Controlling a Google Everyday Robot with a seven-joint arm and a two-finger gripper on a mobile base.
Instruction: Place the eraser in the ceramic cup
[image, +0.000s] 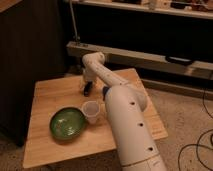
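Step in hand: acquisition of the eraser. On the wooden desk (45, 95), the green bowl (67, 123) sits at the 8 o'clock side of the desk centre, empty as far as can be seen, and takes no part in this step. Next to the right, the gripper (87, 88) points down at the 12 o'clock part of the desk, near the rear edge, directly over a small dark shape judged to be the eraser (88, 93). The two appear to be in contact or very nearly so, and the eraser appears to lie on the desk surface, not in the cup. Whether the gripper is spread or already pinching the eraser cannot be told from this view. The ceramic cup (91, 116) stands upright at the 6 o'clock side of the eraser, near it but clearly apart, and just beside the bowl at the bowl's 2 o'clock. The white arm (125, 120) runs from the 5 o'clock corner of the view across the right half of the desk and hides what lies under it. To do the step well, centre the gripper across the short side of the eraser, close firmly, and verify the hold before lifting. Lift straight up until the eraser would clear the cup rim, then travel toward 6 o'clock. The cup looks small and light, so a low pass may tip it. Align the eraser end-down over the cup mouth, lower it inside the rim, and release only then.
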